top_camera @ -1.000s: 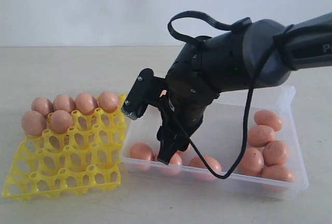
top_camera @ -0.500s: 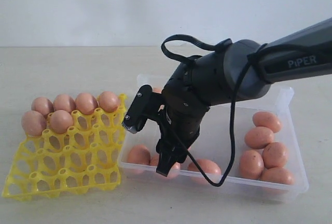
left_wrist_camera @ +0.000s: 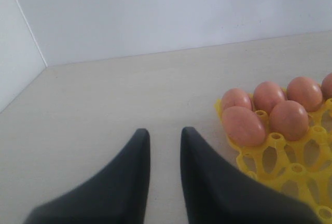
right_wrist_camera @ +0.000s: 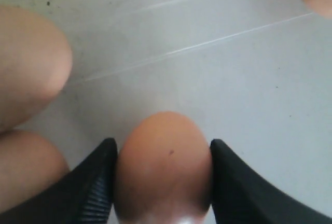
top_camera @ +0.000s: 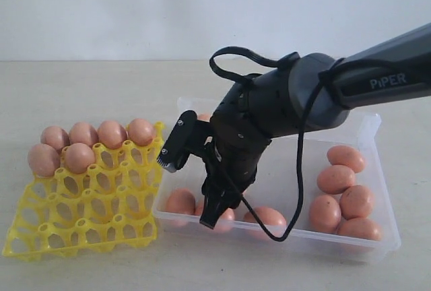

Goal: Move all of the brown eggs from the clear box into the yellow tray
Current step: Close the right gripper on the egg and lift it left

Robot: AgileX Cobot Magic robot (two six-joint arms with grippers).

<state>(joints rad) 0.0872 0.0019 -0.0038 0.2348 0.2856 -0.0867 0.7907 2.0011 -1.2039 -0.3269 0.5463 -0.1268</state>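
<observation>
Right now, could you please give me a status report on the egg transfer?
Left gripper open, empty. Right gripper shut on one pinkish-brown oval egg in shallow clear plastic box. Neighbouring eggs close beside.

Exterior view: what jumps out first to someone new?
The big black right arm reaches down into the clear box at centre, and its pincer clasps one brown egg from both sides. To the left, the yellow tray holds six eggs in its far rows.
</observation>
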